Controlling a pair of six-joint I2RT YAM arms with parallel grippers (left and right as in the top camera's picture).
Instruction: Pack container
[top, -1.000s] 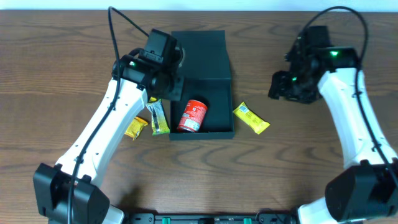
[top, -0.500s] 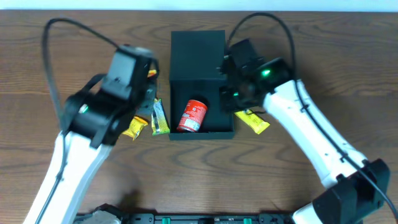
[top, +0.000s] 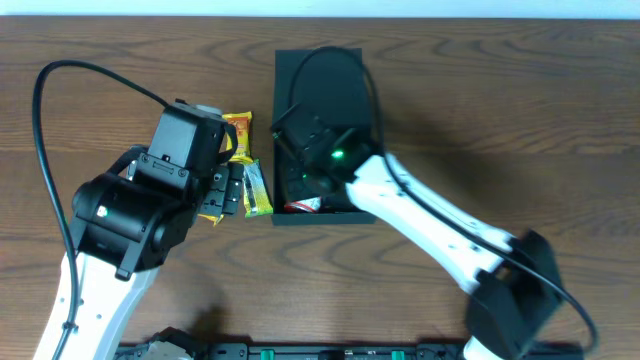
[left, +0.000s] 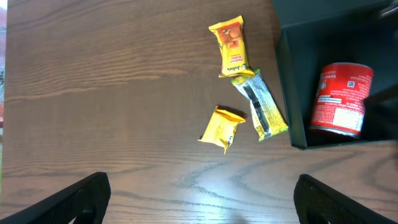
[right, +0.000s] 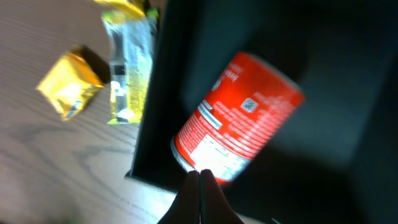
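Observation:
The container (top: 322, 120) is a dark square box with its flap lid (top: 320, 70) lying open at the far side. A red can (right: 239, 121) lies on its side inside it, also visible as the can (left: 341, 99). My right gripper (right: 200, 190) is shut and empty, its tips just short of the can's end near the box's front wall (right: 158, 106). My left gripper (left: 211, 205) is open, high over the packets. An orange packet (left: 231, 46), a green-yellow packet (left: 264, 106) and a small yellow packet (left: 222, 127) lie left of the box.
My right arm (top: 400, 205) stretches across the box from the lower right and covers the table just right of it. My left arm (top: 130, 215) fills the left side of the overhead view, partly covering the small yellow packet (top: 210, 207).
My left gripper has opened wide and drawn back from beside the box. My right arm has swung from the far right over the box, and its gripper has shut.

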